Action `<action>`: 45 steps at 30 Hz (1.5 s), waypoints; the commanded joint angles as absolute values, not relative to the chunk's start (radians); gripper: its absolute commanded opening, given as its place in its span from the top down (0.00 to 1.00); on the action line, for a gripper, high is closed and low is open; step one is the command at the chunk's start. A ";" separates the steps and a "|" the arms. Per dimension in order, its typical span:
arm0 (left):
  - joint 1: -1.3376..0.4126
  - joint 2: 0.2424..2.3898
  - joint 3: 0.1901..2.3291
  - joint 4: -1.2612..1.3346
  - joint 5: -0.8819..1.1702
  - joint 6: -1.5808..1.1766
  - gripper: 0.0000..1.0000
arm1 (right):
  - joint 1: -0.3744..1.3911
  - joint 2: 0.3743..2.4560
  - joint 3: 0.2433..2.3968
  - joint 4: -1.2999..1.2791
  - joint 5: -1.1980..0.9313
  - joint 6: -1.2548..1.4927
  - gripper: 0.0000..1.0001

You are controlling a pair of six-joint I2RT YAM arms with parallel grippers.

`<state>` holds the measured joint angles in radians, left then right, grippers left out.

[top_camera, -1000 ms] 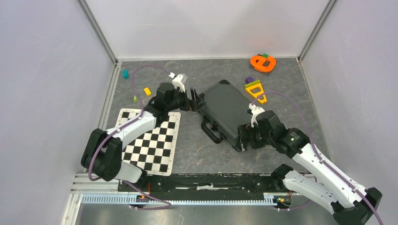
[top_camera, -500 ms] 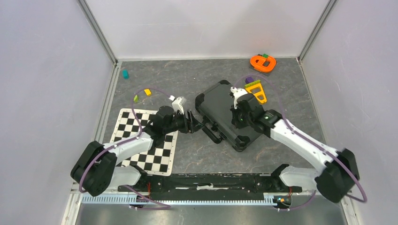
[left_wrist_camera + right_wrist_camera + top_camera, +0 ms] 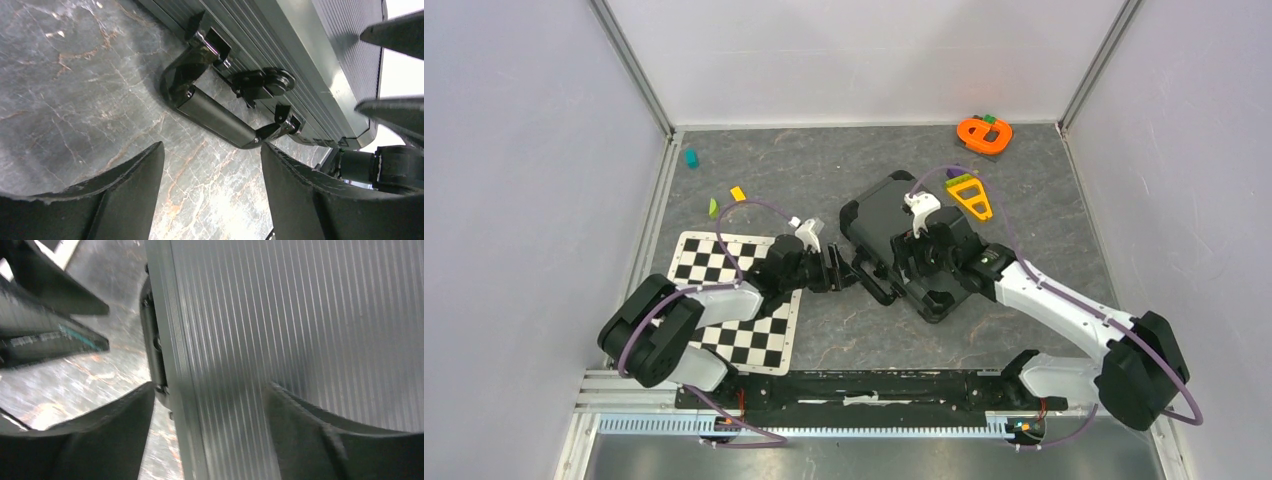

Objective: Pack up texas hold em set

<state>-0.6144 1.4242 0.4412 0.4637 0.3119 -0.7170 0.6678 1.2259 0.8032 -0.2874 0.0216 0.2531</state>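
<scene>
One briefcase (image 3: 879,218) just beyond left fingers (image 3: 131,197)

Ribbed case (image 3: 300,330) lid fills most of the frame, a black fitting (image 3: 152,345) on its edge. The right gripper (image 3: 210,387) hangs above, fingers (image 3: 100,440) spread, one over the marbled table (image 3: 100,372).

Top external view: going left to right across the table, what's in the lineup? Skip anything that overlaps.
teal block -> green piece -> yellow block -> left claw -> briefcase -> orange toy. Left out for overlap: the checkered mat, the right claw over the case, and the yellow toy.
</scene>
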 commanded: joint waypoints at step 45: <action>-0.552 1.846 0.698 1.159 0.711 -1.011 0.98 | 0.835 1.224 0.886 -0.479 0.258 0.068 0.02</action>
